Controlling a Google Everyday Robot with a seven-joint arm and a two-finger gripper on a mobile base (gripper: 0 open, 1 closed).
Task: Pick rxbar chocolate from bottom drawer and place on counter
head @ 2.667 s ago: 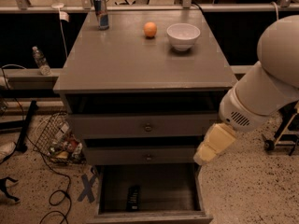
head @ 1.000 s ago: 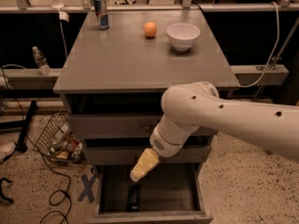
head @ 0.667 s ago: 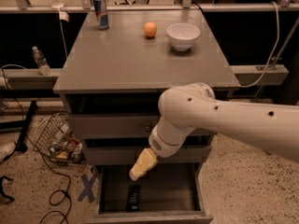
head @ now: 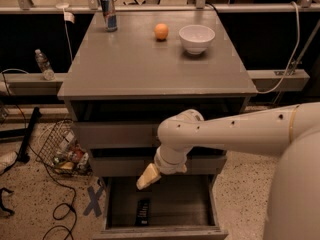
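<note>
The rxbar chocolate, a dark flat bar, lies on the floor of the open bottom drawer, toward its left front. My gripper hangs from the white arm that reaches in from the right. It hovers over the drawer's left rear, a little above and behind the bar, and does not touch it. The counter is the grey top of the cabinet, well above the gripper.
On the counter stand a blue-and-silver can at the back left, an orange and a white bowl at the back. A wire basket of clutter and cables lie on the floor to the left.
The arm swung in from the right side to the front of the cabinet. The gripper moved left and down over the open drawer. The bar has not moved.
</note>
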